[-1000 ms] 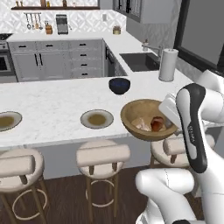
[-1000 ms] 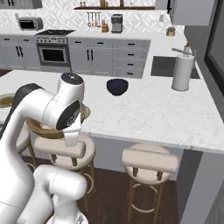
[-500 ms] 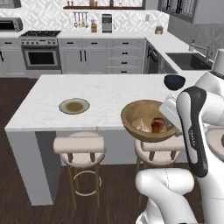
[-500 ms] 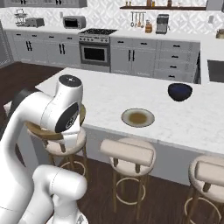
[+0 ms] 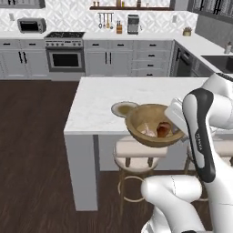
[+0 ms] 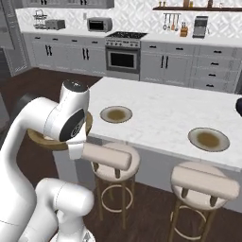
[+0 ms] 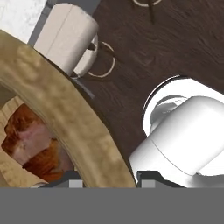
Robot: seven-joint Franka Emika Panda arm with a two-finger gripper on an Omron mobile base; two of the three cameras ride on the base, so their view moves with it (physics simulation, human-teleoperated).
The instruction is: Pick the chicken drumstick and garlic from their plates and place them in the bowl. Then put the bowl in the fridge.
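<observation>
My gripper point(image 7: 109, 181) is shut on the rim of the tan wooden bowl point(image 5: 152, 125), one fingertip on each side of the rim point(image 7: 65, 118). It holds the bowl in the air off the island's near edge, above a stool. Inside lie the reddish-brown chicken drumstick point(image 5: 164, 130) and the pale garlic point(image 5: 146, 129); the hand view shows the drumstick point(image 7: 33, 144) close up. Two plates point(image 6: 116, 114) point(image 6: 208, 139) with brownish centres sit on the island. In the right base view my arm covers most of the bowl point(image 6: 40, 138). I cannot make out the fridge.
The white marble island point(image 5: 98, 107) has padded stools point(image 6: 111, 158) point(image 6: 203, 182) along its near side. A dark blue bowl point(image 6: 239, 106) sits at the island's far right. Grey cabinets, an oven point(image 5: 65, 59) and a counter line the back wall. Dark wood floor point(image 5: 32, 150) lies open to the left.
The whole picture has shifted, so the base has moved: the island slid to the right in both base views and more floor shows. The bowl stays in my grip.
</observation>
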